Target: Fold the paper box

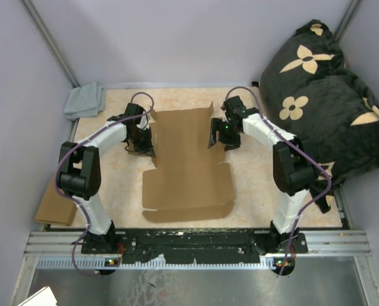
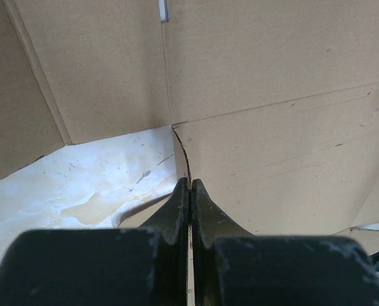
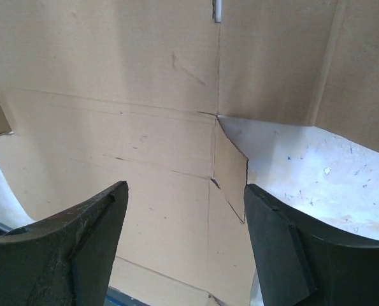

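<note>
The paper box [image 1: 188, 167] lay unfolded mid-table, the left gripper [image 1: 144, 150] closed on a flap at its ten o'clock edge, the right gripper [image 1: 217, 138] wide open at two o'clock, seemingly poised to raise side flaps.

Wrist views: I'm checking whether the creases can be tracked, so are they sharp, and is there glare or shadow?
Left wrist: the paper box creases read crisply, the dark left fingers up close are soft, and the table patch is washed out pale. Right wrist: creases sharp too, right fingers underexposed, table bright at right. Top external: even light, soft shadows only.
</note>
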Tool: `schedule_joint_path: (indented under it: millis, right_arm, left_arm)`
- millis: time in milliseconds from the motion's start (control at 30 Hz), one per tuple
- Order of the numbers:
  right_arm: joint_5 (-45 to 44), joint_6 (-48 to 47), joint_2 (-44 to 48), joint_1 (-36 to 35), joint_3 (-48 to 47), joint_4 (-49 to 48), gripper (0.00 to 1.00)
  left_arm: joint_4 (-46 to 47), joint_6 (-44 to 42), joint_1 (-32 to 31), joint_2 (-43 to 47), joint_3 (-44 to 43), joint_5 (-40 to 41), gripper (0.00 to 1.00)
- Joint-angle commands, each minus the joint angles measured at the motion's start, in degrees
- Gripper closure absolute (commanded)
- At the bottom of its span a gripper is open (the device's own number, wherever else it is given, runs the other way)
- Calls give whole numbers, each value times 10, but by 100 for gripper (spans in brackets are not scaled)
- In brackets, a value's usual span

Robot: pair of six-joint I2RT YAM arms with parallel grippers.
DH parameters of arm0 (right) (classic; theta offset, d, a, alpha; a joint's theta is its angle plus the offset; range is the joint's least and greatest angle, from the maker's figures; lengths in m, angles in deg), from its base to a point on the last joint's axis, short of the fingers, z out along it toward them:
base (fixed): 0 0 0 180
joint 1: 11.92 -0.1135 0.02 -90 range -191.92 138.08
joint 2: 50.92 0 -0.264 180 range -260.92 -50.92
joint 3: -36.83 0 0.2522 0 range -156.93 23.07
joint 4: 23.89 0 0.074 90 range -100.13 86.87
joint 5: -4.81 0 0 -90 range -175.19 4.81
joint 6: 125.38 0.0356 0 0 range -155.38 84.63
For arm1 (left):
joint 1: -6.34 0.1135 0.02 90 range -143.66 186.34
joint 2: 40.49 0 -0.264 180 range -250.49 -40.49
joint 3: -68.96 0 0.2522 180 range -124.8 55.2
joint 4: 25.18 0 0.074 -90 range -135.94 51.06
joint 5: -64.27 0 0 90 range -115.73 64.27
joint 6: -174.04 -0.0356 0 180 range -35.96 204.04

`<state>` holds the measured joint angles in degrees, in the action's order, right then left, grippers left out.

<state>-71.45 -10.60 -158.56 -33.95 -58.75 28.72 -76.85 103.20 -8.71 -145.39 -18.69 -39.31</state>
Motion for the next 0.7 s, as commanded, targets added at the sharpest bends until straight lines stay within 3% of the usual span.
schedule_joint_path:
  millis: [0,467,667]
  right_arm:
    - [76,23,7,-25,-17,-42,27]
    - [111,22,-61,-62,-49,-50,28]
    - [77,21,-34,-62,-60,-39,28]
  left_arm:
    - [26,-3,-5,-8,12,-36,100]
    - [33,-4,-6,-26,11,-54,100]
    - [30,-6,-6,-28,7,-46,100]
